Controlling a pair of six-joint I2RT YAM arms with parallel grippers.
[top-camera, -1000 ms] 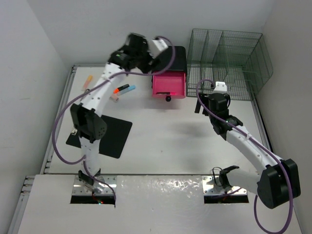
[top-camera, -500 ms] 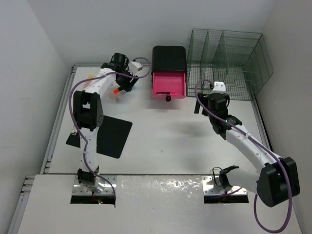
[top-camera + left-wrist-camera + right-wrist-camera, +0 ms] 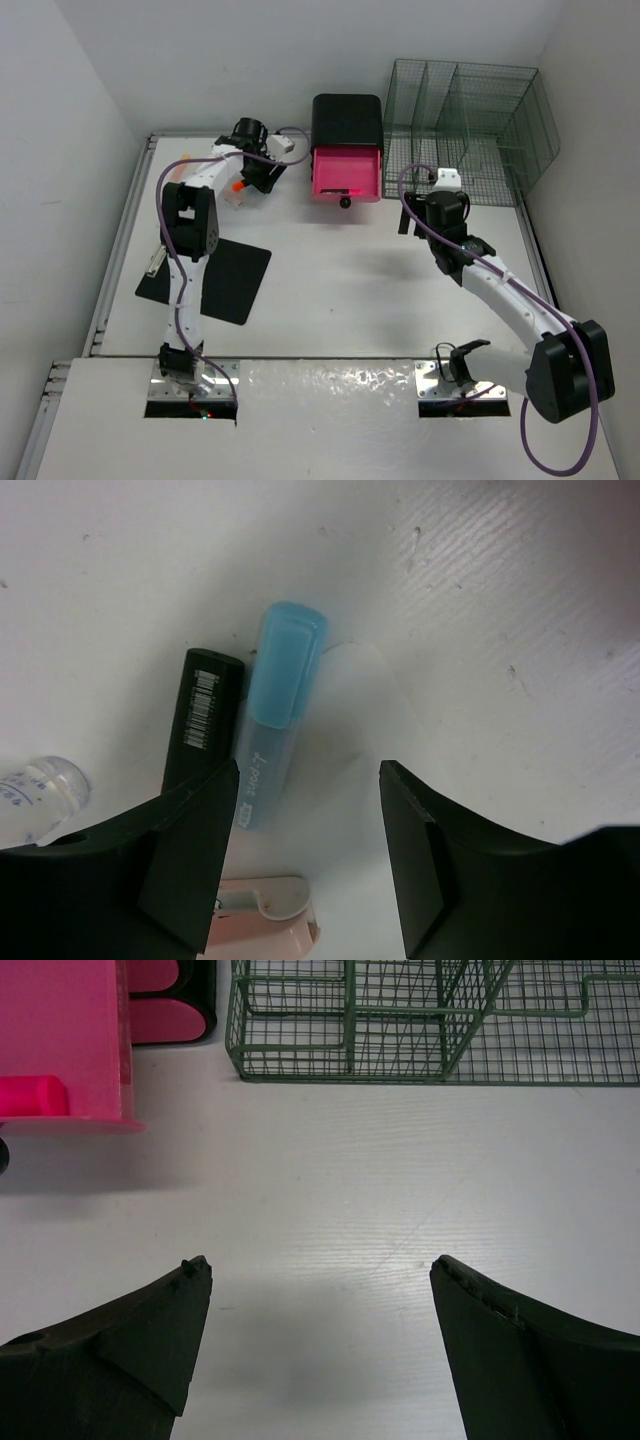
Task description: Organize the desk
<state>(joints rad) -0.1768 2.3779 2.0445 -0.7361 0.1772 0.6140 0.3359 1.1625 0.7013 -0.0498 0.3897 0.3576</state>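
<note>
The white desk (image 3: 350,290) holds a blue highlighter (image 3: 280,715) and a black marker (image 3: 203,715) lying side by side at the far left. My left gripper (image 3: 262,172) hovers low over them, open and empty (image 3: 308,780); its left finger (image 3: 190,850) covers the near end of the black marker. A pink item (image 3: 265,920) lies just beneath the jaws. My right gripper (image 3: 436,200) is open and empty (image 3: 320,1290) over bare desk, right of the pink drawer (image 3: 60,1050).
A black-and-pink drawer unit (image 3: 347,160) stands open at the far middle. A green wire basket (image 3: 465,130) stands at the far right, also in the right wrist view (image 3: 400,1020). A black clipboard (image 3: 225,275) lies near left. A clear object (image 3: 40,795) lies beside the black marker.
My left arm swung from beside the drawer unit to the left and down over the pens. My right arm has stayed still.
</note>
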